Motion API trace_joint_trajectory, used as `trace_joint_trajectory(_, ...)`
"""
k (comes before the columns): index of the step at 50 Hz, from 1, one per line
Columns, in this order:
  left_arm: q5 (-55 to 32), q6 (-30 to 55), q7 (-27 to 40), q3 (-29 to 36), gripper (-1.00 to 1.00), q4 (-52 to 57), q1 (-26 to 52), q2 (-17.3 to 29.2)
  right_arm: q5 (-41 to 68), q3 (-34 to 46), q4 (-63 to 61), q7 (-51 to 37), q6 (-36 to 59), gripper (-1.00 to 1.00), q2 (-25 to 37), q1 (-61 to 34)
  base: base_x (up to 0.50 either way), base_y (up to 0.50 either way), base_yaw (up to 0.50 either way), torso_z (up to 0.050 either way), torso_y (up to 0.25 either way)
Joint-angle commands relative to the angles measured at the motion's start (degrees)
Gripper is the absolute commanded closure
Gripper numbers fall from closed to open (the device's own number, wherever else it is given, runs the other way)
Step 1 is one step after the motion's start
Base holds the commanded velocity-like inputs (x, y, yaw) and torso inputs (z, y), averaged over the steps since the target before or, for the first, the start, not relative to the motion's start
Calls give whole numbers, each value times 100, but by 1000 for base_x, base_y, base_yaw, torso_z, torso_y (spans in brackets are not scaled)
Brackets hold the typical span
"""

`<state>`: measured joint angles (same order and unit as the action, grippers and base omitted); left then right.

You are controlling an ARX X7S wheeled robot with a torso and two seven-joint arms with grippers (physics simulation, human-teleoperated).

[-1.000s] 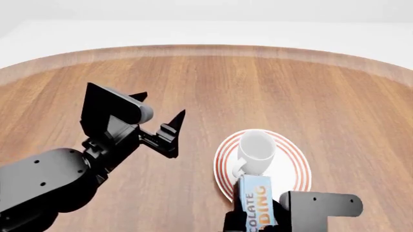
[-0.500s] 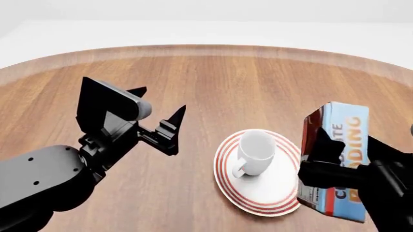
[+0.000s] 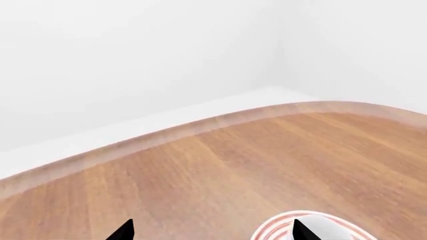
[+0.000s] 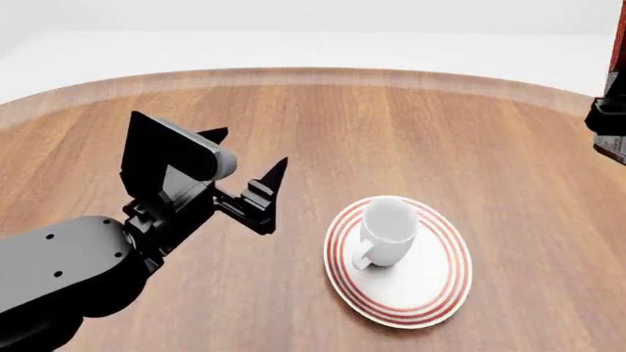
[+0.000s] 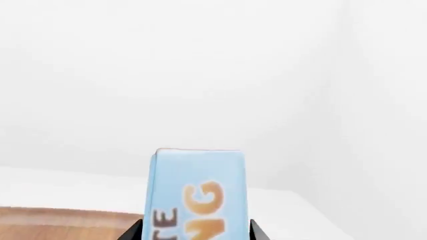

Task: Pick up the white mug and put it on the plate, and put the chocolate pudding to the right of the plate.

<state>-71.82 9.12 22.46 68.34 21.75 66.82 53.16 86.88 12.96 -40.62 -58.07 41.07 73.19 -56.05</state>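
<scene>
The white mug (image 4: 386,229) stands upright on the red-ringed plate (image 4: 430,286), its handle toward the near left. My left gripper (image 4: 246,151) hangs open and empty above the wood, to the left of the plate. In the left wrist view its fingertips (image 3: 123,232) spread wide and the plate's rim (image 3: 269,231) shows beside one of them. My right gripper (image 5: 195,234) is shut on the chocolate pudding (image 5: 197,192), a light blue carton with orange lettering, held high against the white wall. In the head view only a dark piece of that gripper (image 4: 608,122) shows at the right edge.
The round wooden table (image 4: 411,132) has a pale curved rim at the back, with white floor and walls beyond. Bare wood lies to the right of the plate and behind it.
The right gripper has carried the pudding from in front of the plate up and away to the far right edge of the head view. The left arm has barely shifted.
</scene>
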Motion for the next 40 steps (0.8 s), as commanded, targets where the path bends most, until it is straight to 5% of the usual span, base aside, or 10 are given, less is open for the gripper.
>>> trace_joint_trajectory(1, 100, 96, -122, -129, -100, 62, 15, -161, -1462, 776, 1162, 2364, 943, 100, -810, -1107, 0, 0, 0, 0, 0)
trace_joint_trajectory(18, 94, 168, -169, -114, -100, -26, 49, -287, -4380, 3166, 4752, 5432, 1560, 100, -2502, -3989, 0, 0, 0, 0, 0)
trace_joint_trajectory(25, 105, 183, -194, -107, -100, -68, 51, -332, -4760, 3915, 5532, 6535, 1965, 100, -2777, -4818, 0, 0, 0, 0, 0)
trace_joint_trajectory(40, 119, 226, -266, -89, -100, -143, 67, -435, -5315, 3901, 7765, 6204, 1782, 100, -3503, -5114, 0, 0, 0, 0, 0)
